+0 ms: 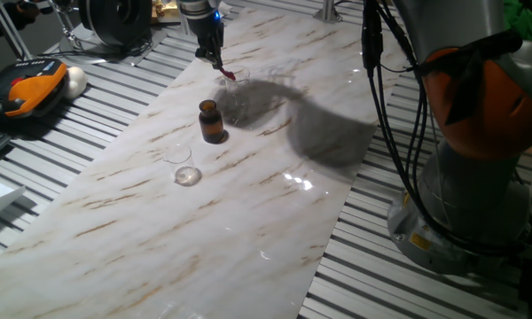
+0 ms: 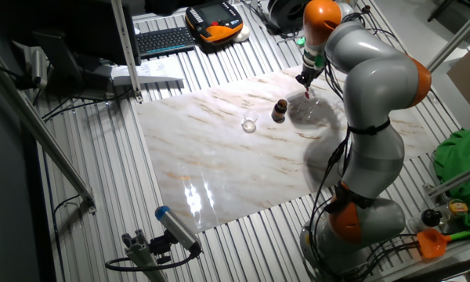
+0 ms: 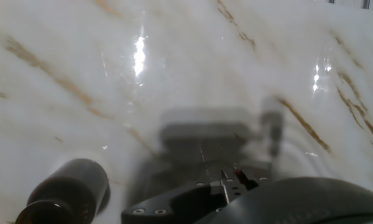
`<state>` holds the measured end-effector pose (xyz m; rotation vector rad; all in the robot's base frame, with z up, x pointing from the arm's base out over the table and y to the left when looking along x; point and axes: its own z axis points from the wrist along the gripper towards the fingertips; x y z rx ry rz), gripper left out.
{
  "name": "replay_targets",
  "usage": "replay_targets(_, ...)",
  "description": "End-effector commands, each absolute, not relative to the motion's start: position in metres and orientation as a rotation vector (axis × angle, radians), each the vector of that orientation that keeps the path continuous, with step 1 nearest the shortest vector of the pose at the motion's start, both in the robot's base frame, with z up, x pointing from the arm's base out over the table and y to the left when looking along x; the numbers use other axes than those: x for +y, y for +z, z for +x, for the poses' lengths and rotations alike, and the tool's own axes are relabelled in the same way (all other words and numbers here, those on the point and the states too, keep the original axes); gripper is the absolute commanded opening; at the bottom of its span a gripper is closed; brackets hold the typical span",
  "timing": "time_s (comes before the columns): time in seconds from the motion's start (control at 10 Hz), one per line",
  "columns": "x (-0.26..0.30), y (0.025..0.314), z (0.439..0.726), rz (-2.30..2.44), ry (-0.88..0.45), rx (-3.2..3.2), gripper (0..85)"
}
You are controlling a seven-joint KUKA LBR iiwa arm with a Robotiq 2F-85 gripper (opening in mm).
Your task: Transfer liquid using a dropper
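Observation:
My gripper (image 1: 215,57) hangs over the far end of the marble board (image 1: 248,230), shut on a thin dropper (image 1: 225,72) with a red end that points down. Below it a faint clear vessel (image 1: 235,92) stands in the arm's shadow. A brown bottle (image 1: 212,121) stands upright a little nearer, uncapped. A small clear glass (image 1: 186,169) sits nearer still. The other fixed view shows the gripper (image 2: 305,81), the dropper (image 2: 308,92), the bottle (image 2: 279,111) and the glass (image 2: 250,122). In the hand view, the bottle (image 3: 65,193) is at lower left and the dropper (image 3: 226,184) is blurred between the fingers.
An orange and black pendant (image 1: 22,91) lies left of the board on the slatted table. A keyboard (image 2: 164,39) sits at the back. The arm's base (image 2: 352,227) and cables (image 1: 399,106) stand beside the board. A green cloth (image 2: 460,157) lies to the right.

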<state>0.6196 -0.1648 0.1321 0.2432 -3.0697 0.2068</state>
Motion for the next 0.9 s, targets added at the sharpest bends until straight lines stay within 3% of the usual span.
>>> replay_targets(0.0,-0.165,0.132,0.620,0.248,0.204,-3.069,0.0)
replay_targets(0.8,-0.160,0.152,0.620,0.214,0.170,-3.075,0.0)
